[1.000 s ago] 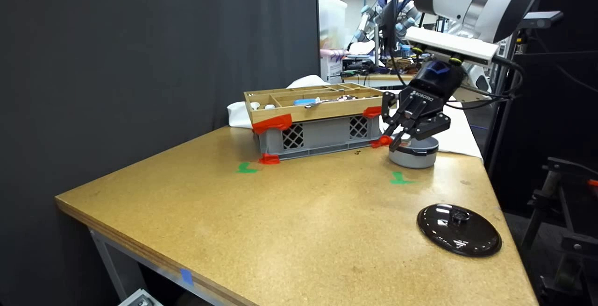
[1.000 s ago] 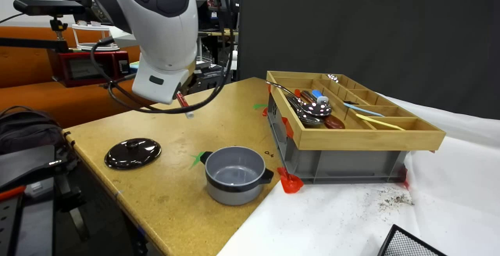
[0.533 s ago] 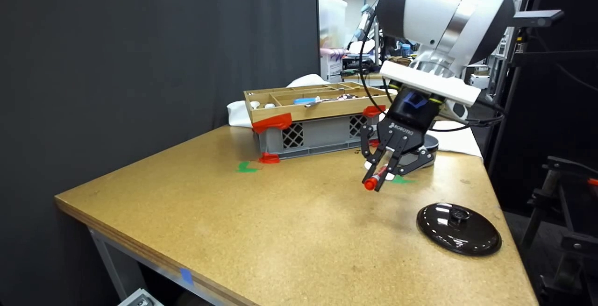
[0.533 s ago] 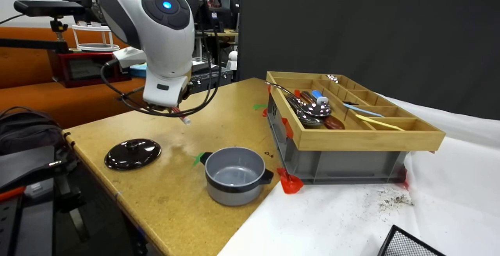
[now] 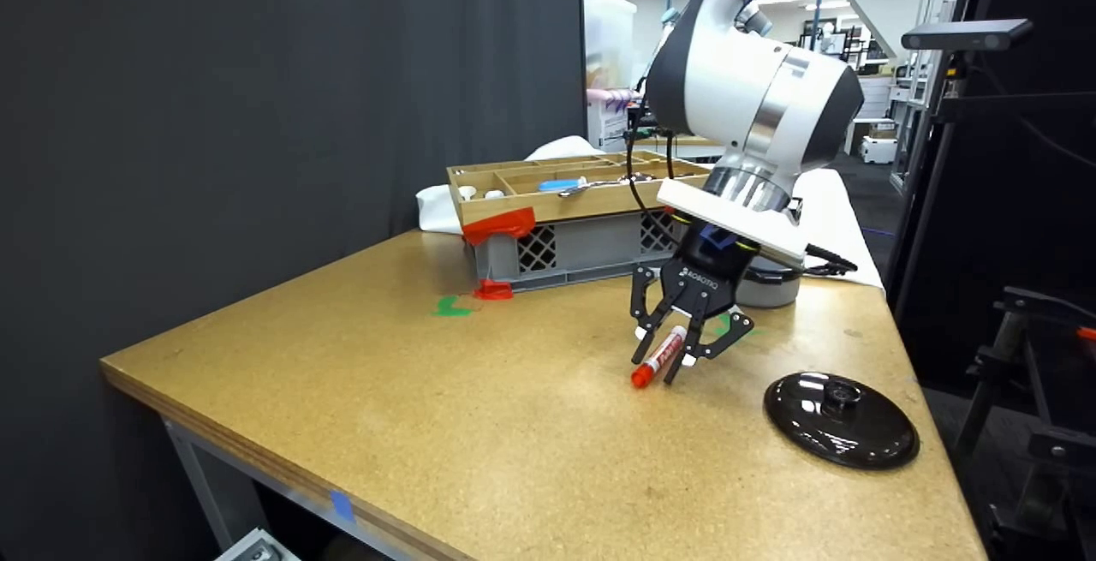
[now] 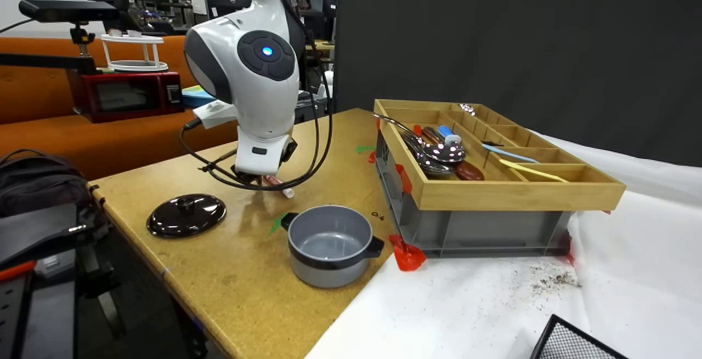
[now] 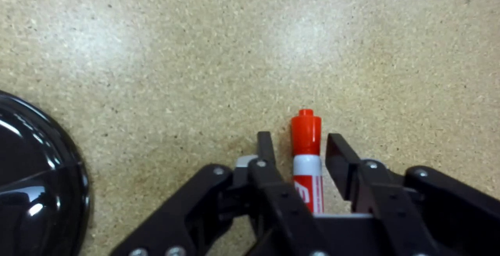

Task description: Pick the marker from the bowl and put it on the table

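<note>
- The red marker (image 5: 661,357), capped in red at one end and whitish at the other, is down at the table (image 5: 411,424); it seems to lie on the surface, though the contact is hard to make out.
- The black Robotiq gripper (image 7: 300,140) has its fingers spread, one on each side of the marker; in the wrist view the table shows between the cap and either finger, so the marker sits loose between them.
- The grey two-handled bowl (image 6: 323,275) stands upright on the table, apart from the marker.
- The glossy black lid (image 6: 186,215), knob up, lies near the table's edge.
- Near the bowl, a grey plastic crate (image 6: 499,233) carries a wooden cutlery tray (image 6: 521,198) with metal utensils (image 6: 444,153) in it.
- Red tape (image 6: 407,255) sticks at the crate's corners.
- A white sheet (image 6: 455,315) spreads alongside the crate.
</note>
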Tool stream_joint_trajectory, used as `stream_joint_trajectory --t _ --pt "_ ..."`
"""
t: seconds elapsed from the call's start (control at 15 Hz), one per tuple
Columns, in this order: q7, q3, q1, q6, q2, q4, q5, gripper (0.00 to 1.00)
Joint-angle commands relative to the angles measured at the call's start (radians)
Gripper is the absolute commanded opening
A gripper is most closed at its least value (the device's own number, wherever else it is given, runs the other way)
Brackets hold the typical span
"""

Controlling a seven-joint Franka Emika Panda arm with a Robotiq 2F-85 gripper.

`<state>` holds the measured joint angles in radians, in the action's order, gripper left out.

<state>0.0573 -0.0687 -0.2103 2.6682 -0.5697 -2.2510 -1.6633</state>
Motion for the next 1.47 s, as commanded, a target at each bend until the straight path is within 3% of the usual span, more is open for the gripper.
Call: stream_joint_trajectory --t 0.0,0.27,0.8,1.0,1.07,1.27,1.4 --pt "-0.003 0.000 -0.013 0.041 -0.020 0.029 -0.004 0.71" --pt "-0.018 0.007 -0.029 0.088 -0.026 0.045 -0.015 0.99" --pt "-0.097 0.013 -0.083 0.321 -0.035 0.083 -0.132 1.00" --pt "-0.070 0.008 -0.093 0.372 -0.040 0.078 -0.112 1.00" --pt "0.009 0.011 -0.055 0.379 0.147 -0.092 -0.002 1.00" --pt "0.089 0.035 -0.044 0.434 0.262 -0.206 0.106 1.00" --pt "0.149 0.076 -0.022 0.394 0.378 -0.297 0.211 1.00"
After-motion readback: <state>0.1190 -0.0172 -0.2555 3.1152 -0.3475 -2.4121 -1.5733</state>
